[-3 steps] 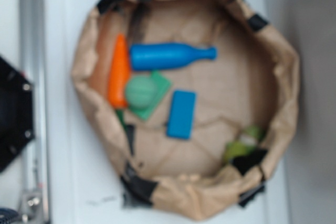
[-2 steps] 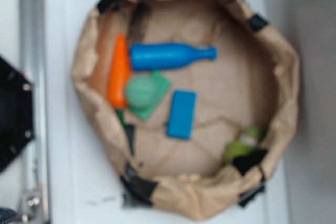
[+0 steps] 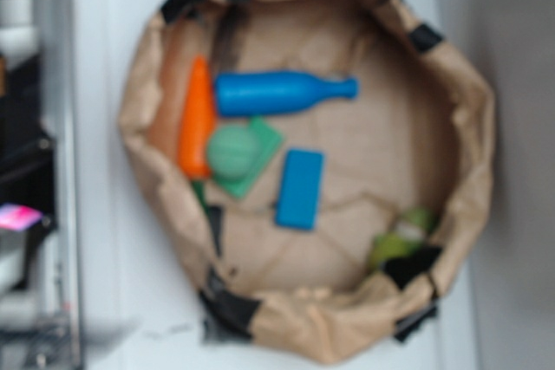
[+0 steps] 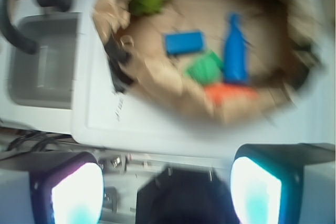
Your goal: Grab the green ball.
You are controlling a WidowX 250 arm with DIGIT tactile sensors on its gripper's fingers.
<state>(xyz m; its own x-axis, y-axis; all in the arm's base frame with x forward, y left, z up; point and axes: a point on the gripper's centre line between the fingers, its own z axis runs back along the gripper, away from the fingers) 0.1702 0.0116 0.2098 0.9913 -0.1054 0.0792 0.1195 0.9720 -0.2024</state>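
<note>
The small matte sea-green ball (image 3: pixel 232 152) lies well ahead of your gripper (image 4: pixel 167 190), whose two pale fingers (image 4: pixel 79 192) stand wide apart and hold nothing, outside the crumpled brown paper bowl (image 3: pixel 303 335); inside, it rests on a flat dark-green square piece (image 3: pixel 260 162), touching the orange carrot-shaped toy (image 3: pixel 196 119), below the blue plastic bottle (image 3: pixel 277 93).

The pincer (image 4: pixel 167 192) is showing two broad black-framed fingers (image 4: pixel 73 195) with pale, cyan-tinged glossy pads, and an angular black plate on the metal frame below is showing between them; everything is appearing blurred in the wrist view.
</note>
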